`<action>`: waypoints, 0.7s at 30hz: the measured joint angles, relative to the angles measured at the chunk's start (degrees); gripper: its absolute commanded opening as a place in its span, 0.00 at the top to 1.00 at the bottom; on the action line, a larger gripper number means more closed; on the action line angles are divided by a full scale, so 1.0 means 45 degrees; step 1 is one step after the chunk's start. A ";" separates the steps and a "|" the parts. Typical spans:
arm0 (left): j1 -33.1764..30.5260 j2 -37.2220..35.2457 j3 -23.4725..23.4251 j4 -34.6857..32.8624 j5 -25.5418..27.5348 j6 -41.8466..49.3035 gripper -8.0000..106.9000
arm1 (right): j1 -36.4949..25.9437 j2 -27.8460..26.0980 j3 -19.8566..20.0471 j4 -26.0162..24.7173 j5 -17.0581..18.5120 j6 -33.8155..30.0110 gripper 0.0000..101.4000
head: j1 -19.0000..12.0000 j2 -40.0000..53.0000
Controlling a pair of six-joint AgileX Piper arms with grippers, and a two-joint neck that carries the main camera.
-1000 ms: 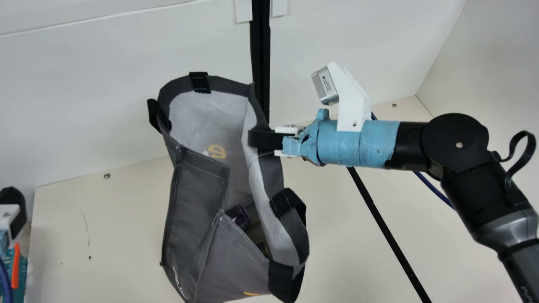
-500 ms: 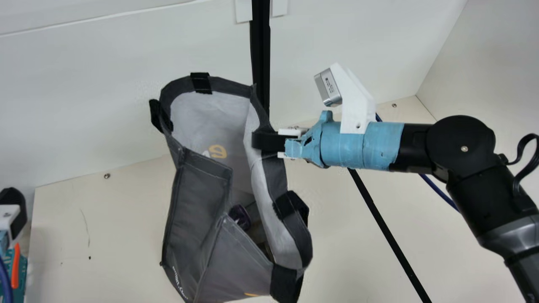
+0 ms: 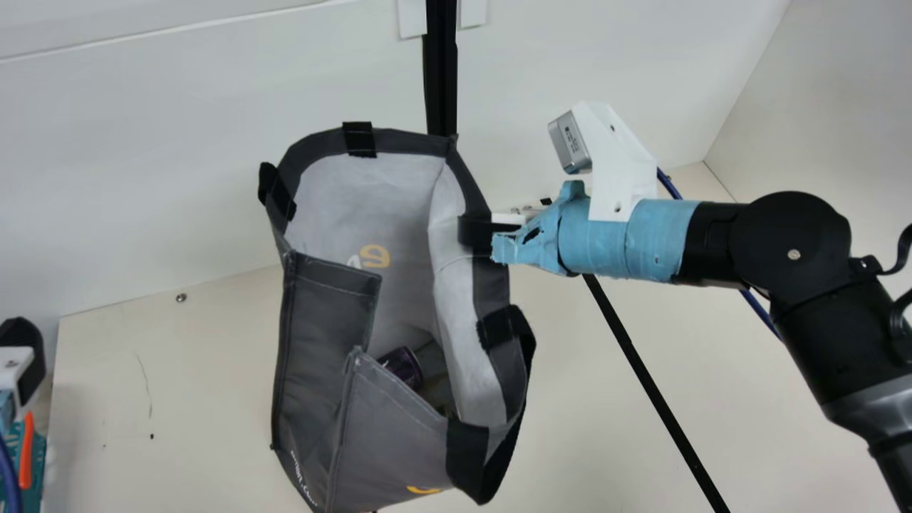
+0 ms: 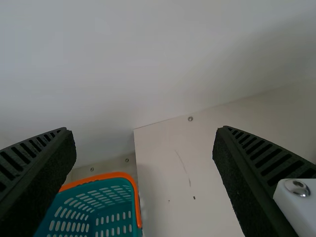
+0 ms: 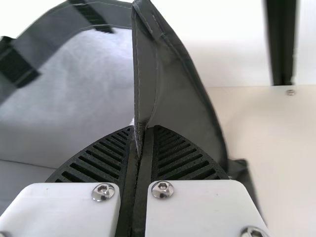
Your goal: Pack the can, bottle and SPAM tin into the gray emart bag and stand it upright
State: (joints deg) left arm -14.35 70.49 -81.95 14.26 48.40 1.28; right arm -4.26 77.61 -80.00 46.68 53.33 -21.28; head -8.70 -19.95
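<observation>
My right gripper (image 3: 476, 231) is shut on the right rim of the gray bag (image 3: 320, 320) in the main view. In the right wrist view the gripper (image 5: 140, 136) pinches a fold of the gray bag (image 5: 177, 98) between its ribbed fingers. The bag stands with its mouth open and leaning towards the camera. Inside, low down, lies a dark purple can (image 3: 405, 367); beside it something dark is partly hidden. At the main view's left edge is my left gripper (image 3: 25, 363), and in the left wrist view the gripper (image 4: 145, 143) stands open, holding nothing.
A teal basket with an orange rim (image 4: 111, 175) stands at the table's left, beside the table edge. A white wall rises behind the bag, with a black vertical post (image 3: 441, 71). A black strip (image 3: 655, 392) runs across the table on the right.
The right gripper has moved to the right, drawing the bag's rim along, and the bag's mouth has widened. The left gripper has stayed still.
</observation>
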 measured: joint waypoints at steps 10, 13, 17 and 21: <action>0.0000 0.0000 0.0000 0.0000 0.0000 0.0000 0.15 | -0.0268 0.0036 -0.0676 -0.2002 -0.0033 0.0894 1.00 | -0.0020 0.0000; 0.0000 0.0000 0.0000 0.0000 0.0000 0.0000 0.15 | -0.0408 0.0066 -0.0908 -0.2493 -0.0019 0.1107 1.00 | -0.0020 0.0000; 0.0000 0.0000 0.0000 0.0000 0.0000 0.0000 0.15 | -0.0669 0.0155 -0.1282 -0.3080 0.0047 0.1367 1.00 | -0.0020 0.0000; 0.0000 0.0000 0.0000 0.0000 0.0000 0.0000 0.15 | -0.0971 0.0240 -0.1666 -0.3544 0.0263 0.1596 1.00 | -0.0020 0.0000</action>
State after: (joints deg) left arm -14.35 70.49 -81.95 14.26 48.40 1.28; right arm -8.63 78.69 -87.49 30.73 54.51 -14.10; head -8.79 -19.95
